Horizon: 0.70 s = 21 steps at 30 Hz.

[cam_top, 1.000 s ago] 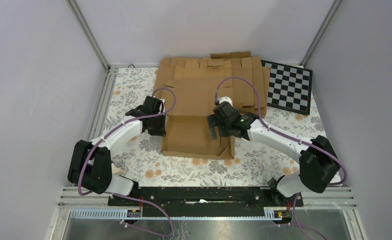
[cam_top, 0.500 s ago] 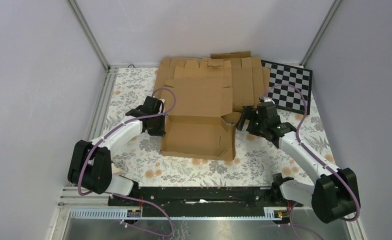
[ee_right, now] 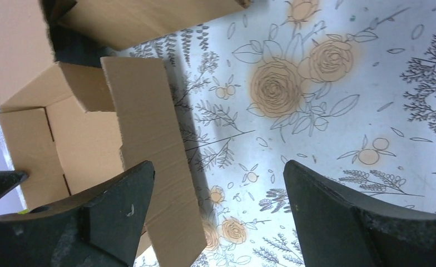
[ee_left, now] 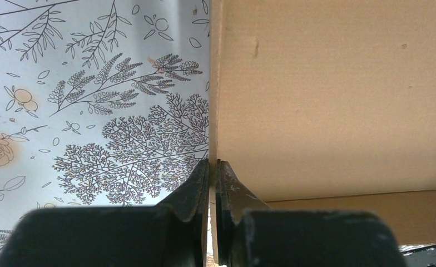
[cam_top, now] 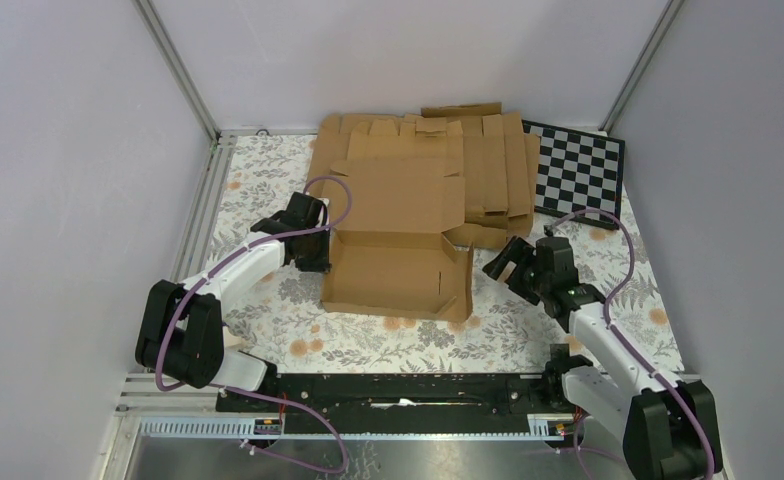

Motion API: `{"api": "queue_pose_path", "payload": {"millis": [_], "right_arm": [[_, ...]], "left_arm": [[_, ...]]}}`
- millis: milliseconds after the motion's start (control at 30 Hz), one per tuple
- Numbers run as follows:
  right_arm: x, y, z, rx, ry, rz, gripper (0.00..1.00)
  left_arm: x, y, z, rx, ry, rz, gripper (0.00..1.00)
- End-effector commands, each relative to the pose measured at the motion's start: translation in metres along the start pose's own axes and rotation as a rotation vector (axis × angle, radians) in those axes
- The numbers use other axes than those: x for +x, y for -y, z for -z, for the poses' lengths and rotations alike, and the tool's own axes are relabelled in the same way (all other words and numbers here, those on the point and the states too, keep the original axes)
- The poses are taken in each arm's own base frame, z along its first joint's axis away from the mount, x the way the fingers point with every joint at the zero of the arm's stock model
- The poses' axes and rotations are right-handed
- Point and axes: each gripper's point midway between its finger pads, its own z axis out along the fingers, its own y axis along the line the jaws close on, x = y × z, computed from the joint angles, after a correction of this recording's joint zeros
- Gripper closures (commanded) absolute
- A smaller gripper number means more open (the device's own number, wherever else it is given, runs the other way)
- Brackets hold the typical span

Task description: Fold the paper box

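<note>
The paper box [cam_top: 393, 272] lies mid-table as a shallow brown tray, its lid panel flat behind it and its right wall standing. My left gripper [cam_top: 320, 262] is shut on the box's left wall. In the left wrist view the fingertips [ee_left: 212, 165] pinch that thin cardboard edge, with the box [ee_left: 327, 94] to their right. My right gripper [cam_top: 506, 263] hovers open just right of the box, touching nothing. In the right wrist view the wide-apart jaws [ee_right: 218, 167] frame bare tablecloth, and the box's right flap [ee_right: 149, 139] slants beside the left finger.
A pile of flat brown cardboard blanks [cam_top: 493, 165] lies at the back, partly under the box's lid. A black-and-white checkerboard [cam_top: 578, 172] sits at the back right. Grey walls and metal rails close in the floral tablecloth [cam_top: 268, 320] on three sides.
My right arm has drawn back from inside the box to its right side, staying open. The left gripper and the box's left wall have not moved.
</note>
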Motion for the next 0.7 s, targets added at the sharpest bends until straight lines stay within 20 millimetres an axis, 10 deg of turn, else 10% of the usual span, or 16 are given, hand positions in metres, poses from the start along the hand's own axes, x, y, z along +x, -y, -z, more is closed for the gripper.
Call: {"api": "queue_pose_path", "payload": {"millis": [0, 667], "right_arm": [[-0.009, 0.010, -0.005, 0.038, 0.067, -0.046, 0.08], [0.033, -0.090, -0.005, -0.616, -0.219, -0.085, 0.18]], "left_arm": [[0.000, -0.002, 0.002, -0.006, 0.013, -0.012, 1.00], [0.006, -0.004, -0.003, -0.017, -0.015, -0.011, 1.00]]}}
